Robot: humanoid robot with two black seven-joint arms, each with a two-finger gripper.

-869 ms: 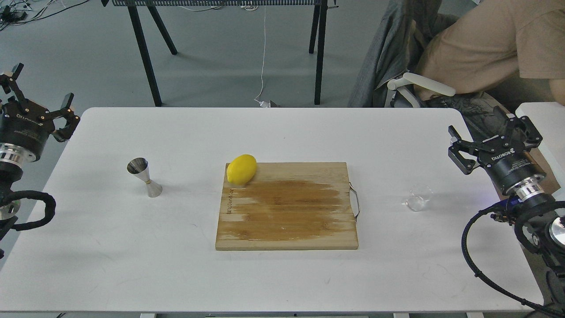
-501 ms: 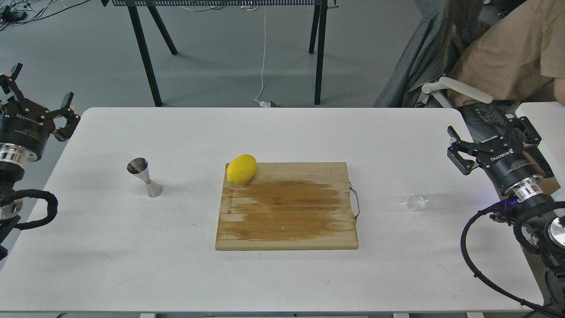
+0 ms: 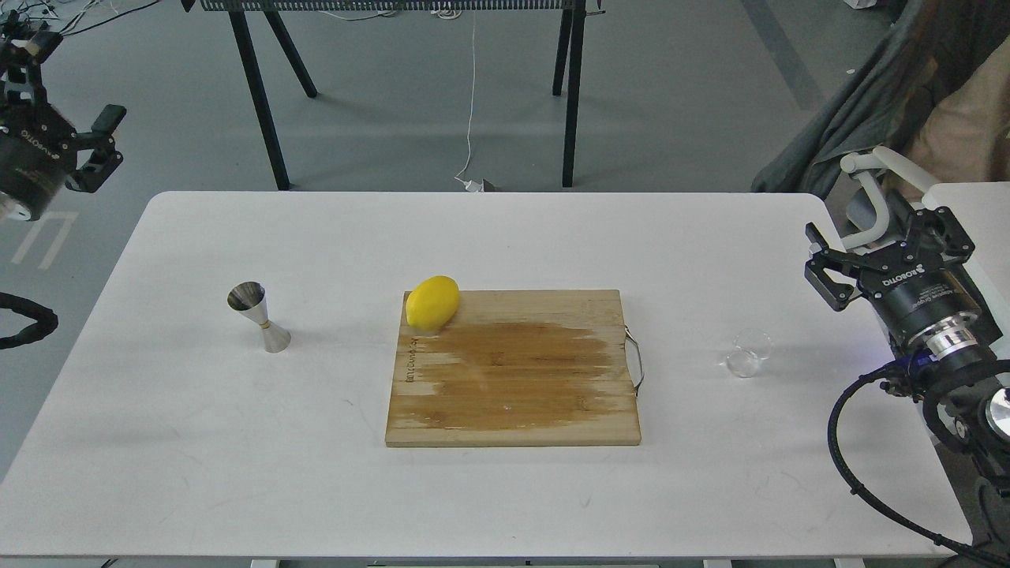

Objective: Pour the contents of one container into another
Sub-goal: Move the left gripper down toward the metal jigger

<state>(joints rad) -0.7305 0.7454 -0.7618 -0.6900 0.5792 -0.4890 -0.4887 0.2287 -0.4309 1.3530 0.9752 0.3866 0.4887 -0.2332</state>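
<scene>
The small clear glass cup (image 3: 748, 353) stands on the white table (image 3: 489, 237) to the right of the cutting board. The steel hourglass jigger (image 3: 259, 315) stands upright on the table's left part. My right gripper (image 3: 884, 251) hovers open over the table's right edge, above and to the right of the cup, with nothing between its fingers. My left gripper (image 3: 67, 91) is open and empty, raised high off the table's far left corner, well away from the jigger.
A wooden cutting board (image 3: 513, 386) with a metal handle lies mid-table, a yellow lemon (image 3: 432, 301) resting on its far left corner. Black table legs (image 3: 260, 95) stand behind. A person in a chair (image 3: 907, 142) sits at the back right.
</scene>
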